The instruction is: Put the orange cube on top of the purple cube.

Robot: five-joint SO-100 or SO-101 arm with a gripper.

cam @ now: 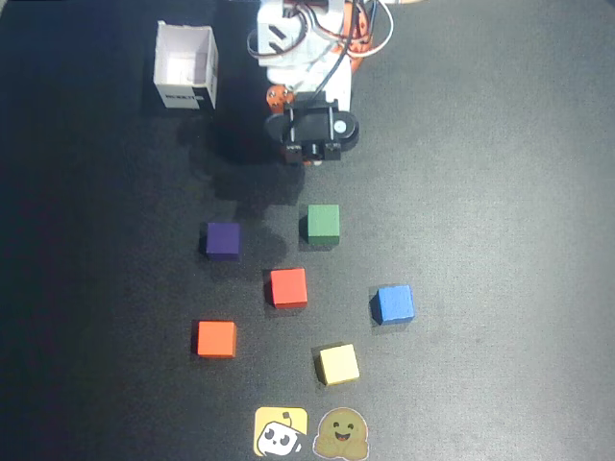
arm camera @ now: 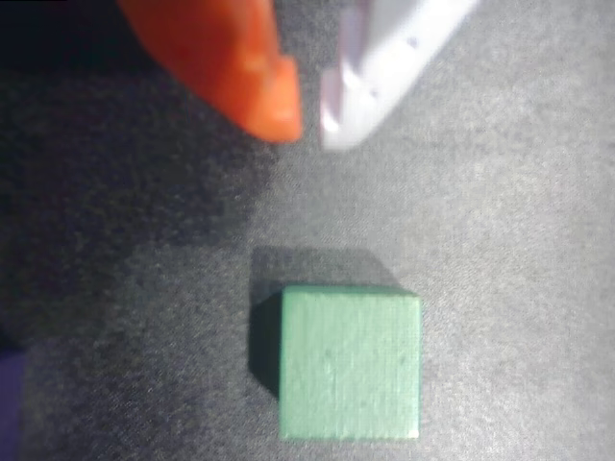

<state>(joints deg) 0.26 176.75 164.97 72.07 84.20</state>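
Note:
The orange cube (cam: 216, 338) sits on the black mat at the front left in the overhead view. The purple cube (cam: 222, 239) sits behind it, about one cube row away; a dark purple sliver (arm camera: 9, 403) shows at the wrist view's lower left edge. My gripper (arm camera: 309, 130) hangs near the arm's base, above the mat behind the green cube (arm camera: 350, 365). Its orange and white fingertips stand almost together with nothing between them. In the overhead view the gripper (cam: 307, 158) is far from both task cubes.
A red cube (cam: 288, 287), a blue cube (cam: 393, 303), a yellow cube (cam: 338, 364) and the green cube (cam: 323, 223) lie spread on the mat. An open white box (cam: 185, 67) stands at the back left. Two stickers (cam: 307, 432) lie at the front edge.

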